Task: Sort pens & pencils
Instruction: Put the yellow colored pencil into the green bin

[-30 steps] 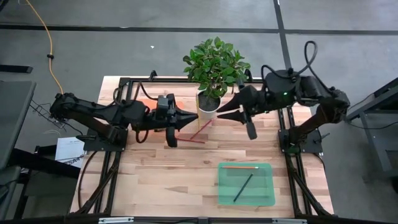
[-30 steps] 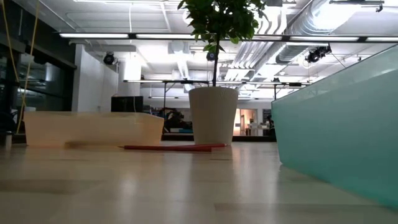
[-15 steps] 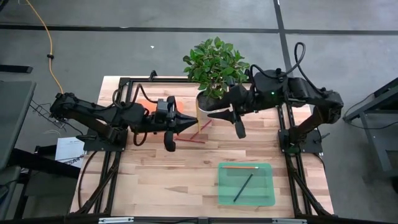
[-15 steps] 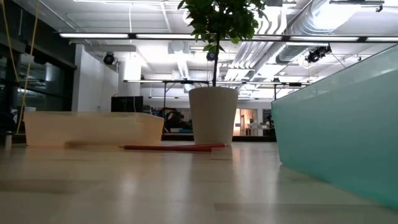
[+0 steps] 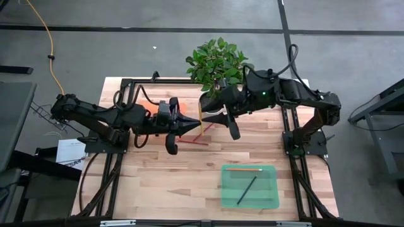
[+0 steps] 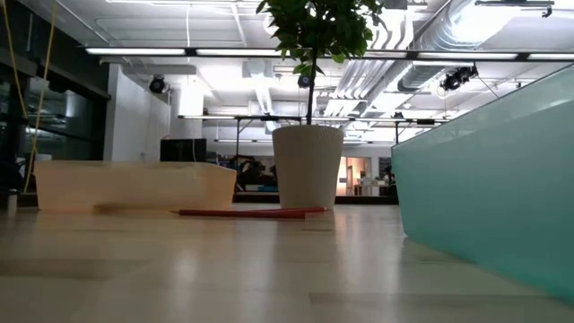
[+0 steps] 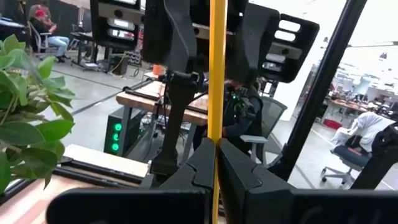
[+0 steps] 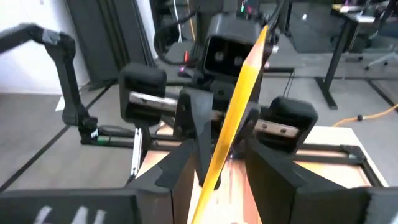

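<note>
High view: right hand (image 5: 211,118) nearer, wider.

The pencil (image 7: 217,68) pinched in the black left gripper (image 7: 216,163) is showing bright yellow. A red pencil (image 6: 240,213) is lying on the pale, striped wood table (image 5: 189,183). The translucent green tray (image 5: 271,195) is holding an orange-tan pencil (image 5: 243,169) and a dark pen (image 5: 247,190). The white pot (image 6: 307,166) is carrying a leafy green plant (image 5: 218,63). The right gripper (image 5: 211,117) is looking black too.
</note>
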Available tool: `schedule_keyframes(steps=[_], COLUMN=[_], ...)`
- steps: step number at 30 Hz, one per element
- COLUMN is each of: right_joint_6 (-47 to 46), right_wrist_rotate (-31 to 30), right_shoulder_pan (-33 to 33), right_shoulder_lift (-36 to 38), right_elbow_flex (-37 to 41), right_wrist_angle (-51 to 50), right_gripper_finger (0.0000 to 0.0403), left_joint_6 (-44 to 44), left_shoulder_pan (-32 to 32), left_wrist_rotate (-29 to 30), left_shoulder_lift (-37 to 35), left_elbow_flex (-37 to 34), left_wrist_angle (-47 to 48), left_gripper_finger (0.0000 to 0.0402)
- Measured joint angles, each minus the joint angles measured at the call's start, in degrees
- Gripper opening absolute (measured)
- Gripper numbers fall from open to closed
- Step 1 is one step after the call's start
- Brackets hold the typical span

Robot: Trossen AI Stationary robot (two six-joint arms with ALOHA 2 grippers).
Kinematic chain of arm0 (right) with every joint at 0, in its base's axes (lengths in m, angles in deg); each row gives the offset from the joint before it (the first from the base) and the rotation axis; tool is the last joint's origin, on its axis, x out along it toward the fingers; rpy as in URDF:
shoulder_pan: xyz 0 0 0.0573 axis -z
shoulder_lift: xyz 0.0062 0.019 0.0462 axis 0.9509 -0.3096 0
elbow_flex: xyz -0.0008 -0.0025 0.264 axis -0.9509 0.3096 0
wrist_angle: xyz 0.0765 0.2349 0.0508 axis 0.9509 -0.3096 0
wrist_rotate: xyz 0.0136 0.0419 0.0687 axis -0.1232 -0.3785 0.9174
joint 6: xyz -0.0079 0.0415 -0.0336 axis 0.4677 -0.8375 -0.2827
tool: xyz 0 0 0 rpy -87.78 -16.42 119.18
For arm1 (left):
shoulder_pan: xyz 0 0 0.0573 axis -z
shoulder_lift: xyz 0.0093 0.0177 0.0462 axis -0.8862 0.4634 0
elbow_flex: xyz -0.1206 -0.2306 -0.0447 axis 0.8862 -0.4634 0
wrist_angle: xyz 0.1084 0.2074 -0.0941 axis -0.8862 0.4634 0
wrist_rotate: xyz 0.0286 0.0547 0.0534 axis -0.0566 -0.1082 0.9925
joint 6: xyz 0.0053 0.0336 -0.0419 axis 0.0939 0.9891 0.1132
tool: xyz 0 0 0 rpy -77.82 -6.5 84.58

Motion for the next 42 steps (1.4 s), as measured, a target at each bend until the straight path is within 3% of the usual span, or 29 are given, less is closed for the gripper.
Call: schedule_keyframes(steps=[42], right_joint_6=[0.1], right_wrist_rotate=[4.1], right_shoulder_pan=[1.2], right_shoulder_lift=[-1.3], right_elbow_flex=[0.0], right_wrist_angle=[4.8], right_gripper_finger=[0.0133], left_joint_6=[0.4], left_shoulder_pan=[-0.1], left_wrist_rotate=[-1.2], left_shoulder_lift=[0.0], left_elbow_flex=[0.0], left_wrist_angle=[-0.8], left_gripper_finger=[0.0])
